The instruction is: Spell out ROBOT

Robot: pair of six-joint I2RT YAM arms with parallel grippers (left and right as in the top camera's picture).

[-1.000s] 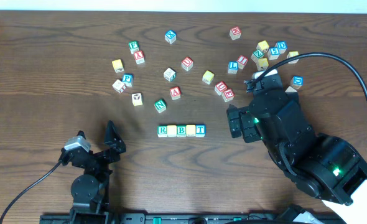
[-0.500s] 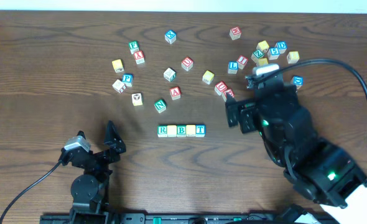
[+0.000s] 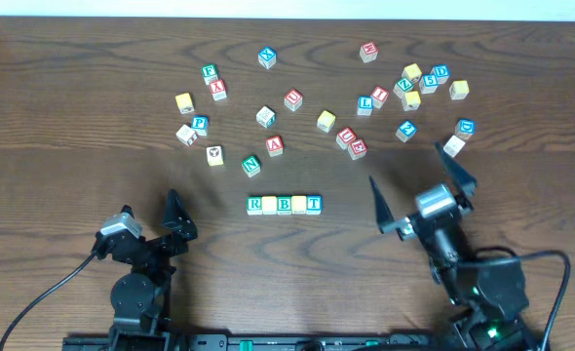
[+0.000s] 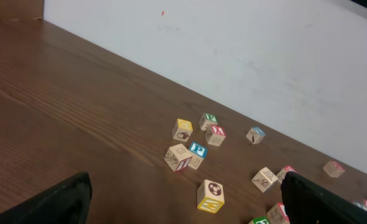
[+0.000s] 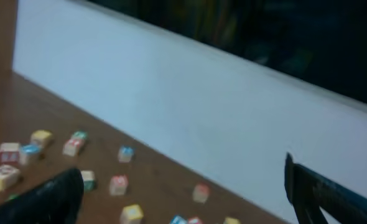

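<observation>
A row of letter blocks [image 3: 284,204] lies at the table's middle; I read R, a pale block, B, a pale block, T. Loose letter blocks [image 3: 294,98] are scattered across the far half of the table, and some show in the left wrist view [image 4: 209,195] and, blurred, in the right wrist view [image 5: 118,185]. My left gripper [image 3: 149,221] is open and empty at the front left. My right gripper [image 3: 419,195] is open and empty at the front right, to the right of the row.
A white wall [image 4: 233,56] runs along the table's far edge. A tight cluster of blocks [image 3: 419,80] sits at the far right. Black cables trail from both wrists toward the front edge.
My right arm has turned its gripper nearly in place and now holds it raised at the front right. The block row and left arm are unchanged.
</observation>
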